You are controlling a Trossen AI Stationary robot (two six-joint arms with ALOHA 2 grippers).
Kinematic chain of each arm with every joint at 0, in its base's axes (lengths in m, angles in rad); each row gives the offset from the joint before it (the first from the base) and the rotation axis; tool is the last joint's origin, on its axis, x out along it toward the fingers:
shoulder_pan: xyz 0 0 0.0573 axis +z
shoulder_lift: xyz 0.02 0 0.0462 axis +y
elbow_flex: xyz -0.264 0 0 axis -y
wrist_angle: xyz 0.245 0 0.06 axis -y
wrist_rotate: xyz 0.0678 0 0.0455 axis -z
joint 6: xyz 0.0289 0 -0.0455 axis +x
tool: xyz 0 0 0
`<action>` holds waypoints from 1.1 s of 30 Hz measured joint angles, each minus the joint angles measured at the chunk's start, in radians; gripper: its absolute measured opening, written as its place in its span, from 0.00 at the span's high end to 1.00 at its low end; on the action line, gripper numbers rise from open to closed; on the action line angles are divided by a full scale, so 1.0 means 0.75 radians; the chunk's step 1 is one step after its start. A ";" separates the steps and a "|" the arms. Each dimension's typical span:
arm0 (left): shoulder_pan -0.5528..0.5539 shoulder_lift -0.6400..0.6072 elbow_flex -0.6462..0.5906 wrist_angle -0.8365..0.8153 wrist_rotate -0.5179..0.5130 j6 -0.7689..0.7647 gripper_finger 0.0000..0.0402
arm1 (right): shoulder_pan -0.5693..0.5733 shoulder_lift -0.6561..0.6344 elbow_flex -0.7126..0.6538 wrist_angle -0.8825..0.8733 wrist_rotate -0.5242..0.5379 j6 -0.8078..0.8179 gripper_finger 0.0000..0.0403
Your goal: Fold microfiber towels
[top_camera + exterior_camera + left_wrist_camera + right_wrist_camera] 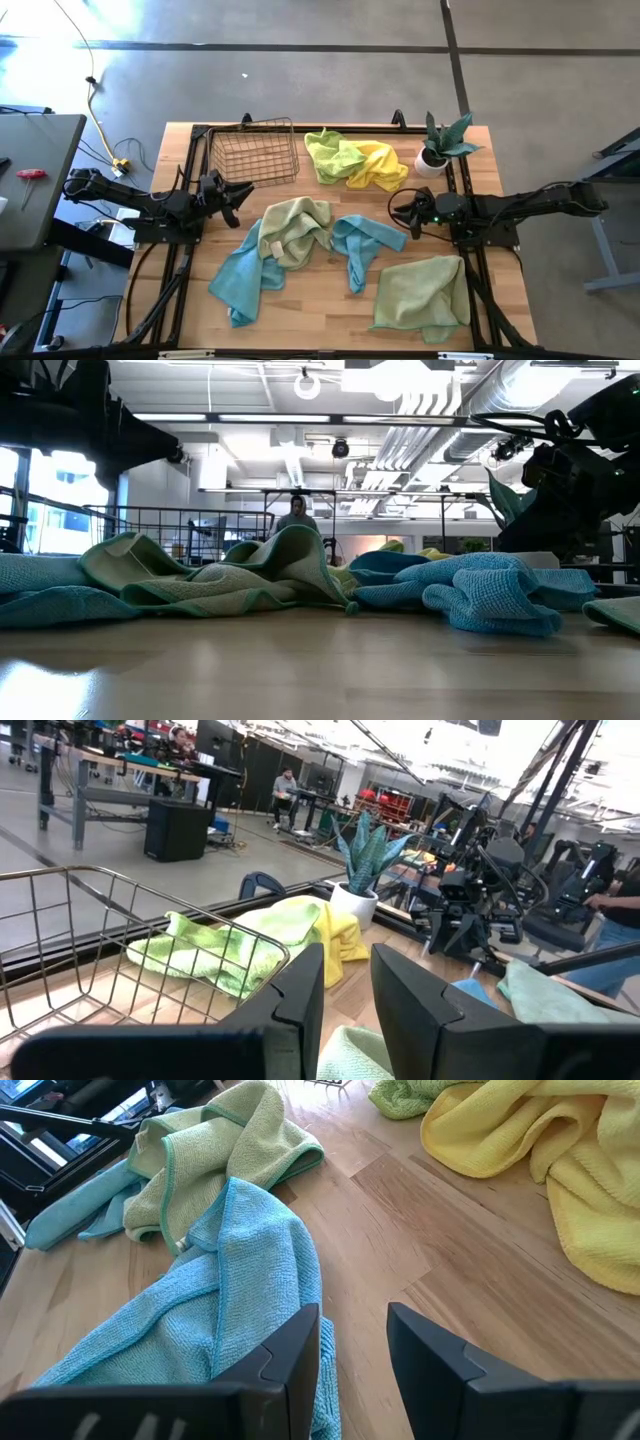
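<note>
While both pairs of jaws are held slightly parted with nothing between them, the left gripper is poised beside the wire basket and the right gripper above the bench near the yellow towel. A lime green towel is heaped touching the yellow one, a sage green towel is crumpled mid-bench over a blue towel, a second blue towel lies just beside it, and another sage green towel is spread near the front right corner. A potted plant is seen at the back right.

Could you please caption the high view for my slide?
Unfolded microfiber towels strewn between both idle arms, wire basket and potted plant behind.
</note>
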 joint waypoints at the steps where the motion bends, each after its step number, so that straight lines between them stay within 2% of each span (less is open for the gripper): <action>1: 0.000 0.000 0.001 0.000 0.000 0.000 0.81 | 0.000 0.000 0.000 0.001 0.000 0.000 0.72; 8: 0.000 -0.001 0.000 0.032 0.004 -0.021 0.81 | 0.000 0.000 0.000 0.001 0.018 0.000 0.72; 12: 0.000 -0.001 0.000 0.088 0.076 -0.045 0.81 | -0.001 0.000 0.000 0.001 0.027 0.000 0.72; 17: 0.000 -0.001 0.001 0.193 0.198 0.141 0.81 | 0.000 -0.001 0.000 0.030 0.040 0.000 0.72; 23: 0.000 -0.001 0.037 0.304 0.279 0.442 0.81 | -0.001 0.000 0.000 0.024 0.321 0.106 0.72; 25: 0.000 0.000 0.059 0.303 0.284 0.503 0.81 | -0.001 0.000 0.000 0.024 0.360 0.139 0.72; 29: 0.000 0.040 0.114 0.298 0.284 0.636 0.81 | -0.001 0.000 0.000 0.051 0.350 0.172 0.72; 33: 0.000 0.127 0.213 0.301 0.236 0.738 0.81 | -0.012 -0.001 0.000 0.172 0.427 0.103 0.72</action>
